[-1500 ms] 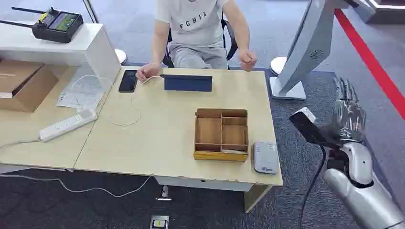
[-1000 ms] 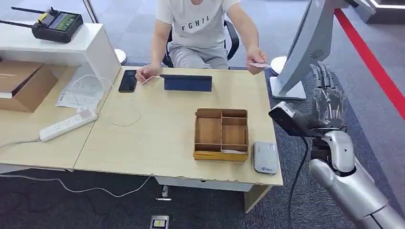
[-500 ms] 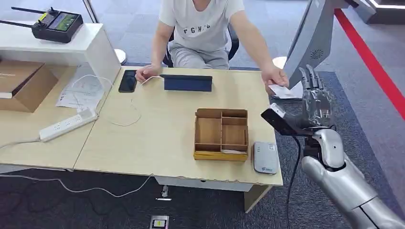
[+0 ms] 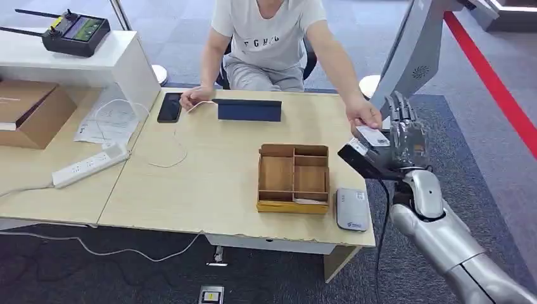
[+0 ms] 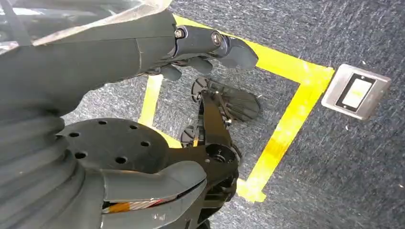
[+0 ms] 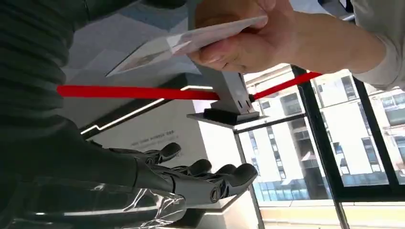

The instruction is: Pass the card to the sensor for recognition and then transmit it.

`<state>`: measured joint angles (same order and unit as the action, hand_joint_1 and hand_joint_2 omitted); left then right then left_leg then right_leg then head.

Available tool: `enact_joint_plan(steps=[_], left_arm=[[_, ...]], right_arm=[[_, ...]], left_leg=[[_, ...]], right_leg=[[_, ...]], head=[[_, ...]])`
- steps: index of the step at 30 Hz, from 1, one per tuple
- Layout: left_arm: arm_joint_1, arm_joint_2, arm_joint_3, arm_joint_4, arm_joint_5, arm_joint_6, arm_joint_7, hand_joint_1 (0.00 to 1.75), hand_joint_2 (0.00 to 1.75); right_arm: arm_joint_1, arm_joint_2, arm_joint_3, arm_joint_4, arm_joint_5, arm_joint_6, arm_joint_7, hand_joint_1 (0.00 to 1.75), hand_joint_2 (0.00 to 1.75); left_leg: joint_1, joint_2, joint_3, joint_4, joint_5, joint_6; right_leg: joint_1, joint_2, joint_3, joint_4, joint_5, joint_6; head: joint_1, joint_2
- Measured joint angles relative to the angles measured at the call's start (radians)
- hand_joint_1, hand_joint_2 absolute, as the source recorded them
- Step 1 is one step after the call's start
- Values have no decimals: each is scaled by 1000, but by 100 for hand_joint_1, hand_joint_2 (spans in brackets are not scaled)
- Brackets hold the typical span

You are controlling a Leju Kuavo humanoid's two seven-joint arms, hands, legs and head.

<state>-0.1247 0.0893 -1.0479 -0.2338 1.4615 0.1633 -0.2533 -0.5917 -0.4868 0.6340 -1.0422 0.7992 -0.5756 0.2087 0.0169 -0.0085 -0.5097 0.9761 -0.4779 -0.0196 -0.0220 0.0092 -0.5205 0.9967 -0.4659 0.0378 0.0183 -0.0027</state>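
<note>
The thin white rectangular card sits at the right centre of the head view, pinched at one short end by a person's hand; its long axis runs from that hand down and rightward, the free end pointing at the robot's right hand; in the right wrist view the card lies nearly flat with its free end apart from the fingers; the right hand is raised just off the right edge of the pale wooden tabletop, fingers straight and apart, holding nothing; the left hand hangs over dark carpet, fingers slightly curled and empty; lower on the tabletop lies the small grey flat sensor box, just beside a brown divided cardboard tray; a dark blue tablet case stands at the upper centre; a grey slanted stand rises behind the right hand.
</note>
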Motion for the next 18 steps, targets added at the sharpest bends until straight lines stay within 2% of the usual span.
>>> enact_joint_plan(steps=[3, 4, 5, 18], left_arm=[[-1, 0, 0, 0, -1, 0, 0, 0, 175], [-1, 0, 0, 0, -1, 0, 0, 0, 175], [-1, 0, 0, 0, -1, -2, 0, 0, 175], [-5, 0, -3, 0, -11, -4, 6, 0, 175]], right_arm=[[-4, 3, 5, 19, 0, -2, -3, 0, 175], [-5, 4, 6, 25, 0, -2, -3, 37, 175], [-6, 4, 7, 31, -1, -5, -3, 175, 175], [-8, 4, 11, 68, -12, -5, -5, 175, 175]], left_leg=[[0, 0, 0, 0, 0, 0], [0, 0, 0, 0, 0, 0], [0, 0, 0, 0, 0, 0], [0, 0, 0, 0, 0, 0]], right_leg=[[0, 0, 0, 0, 0, 0], [0, 0, 0, 0, 0, 0], [0, 0, 0, 0, 0, 0], [0, 0, 0, 0, 0, 0]], head=[[0, 0], [0, 0], [0, 0], [0, 0]])
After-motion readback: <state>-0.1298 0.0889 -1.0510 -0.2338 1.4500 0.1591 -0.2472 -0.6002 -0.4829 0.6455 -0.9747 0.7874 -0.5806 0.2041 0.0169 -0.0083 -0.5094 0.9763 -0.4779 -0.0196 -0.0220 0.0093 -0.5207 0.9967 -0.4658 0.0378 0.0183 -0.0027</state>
